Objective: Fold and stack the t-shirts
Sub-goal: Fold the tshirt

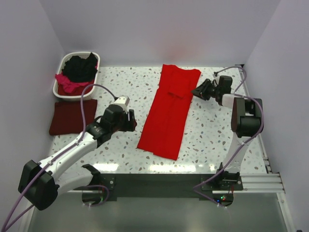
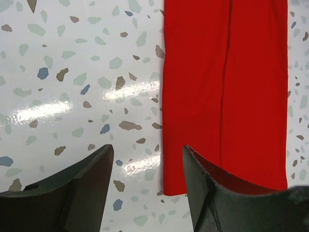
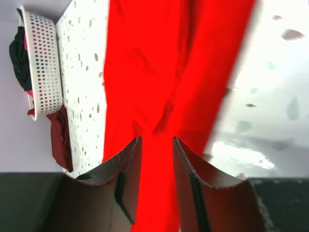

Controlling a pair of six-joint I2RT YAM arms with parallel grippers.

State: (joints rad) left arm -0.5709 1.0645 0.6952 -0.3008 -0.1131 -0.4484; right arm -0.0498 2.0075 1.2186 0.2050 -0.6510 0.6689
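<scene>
Lengthwise between left pincer (image 2: 147, 150) and right pincer (image 3: 155, 139) lies red t-shirt (image 1: 169, 111).

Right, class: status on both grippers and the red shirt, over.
Left gripper open, empty, beside near end of red t-shirt. Right gripper open, empty, at its far end. Shirt flat, folded into a long strip. Nothing blocking.

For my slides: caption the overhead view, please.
Red shirt folded lengthwise, flanked by left claw and right claw; folded maroon shirt beside laundry basket.
</scene>
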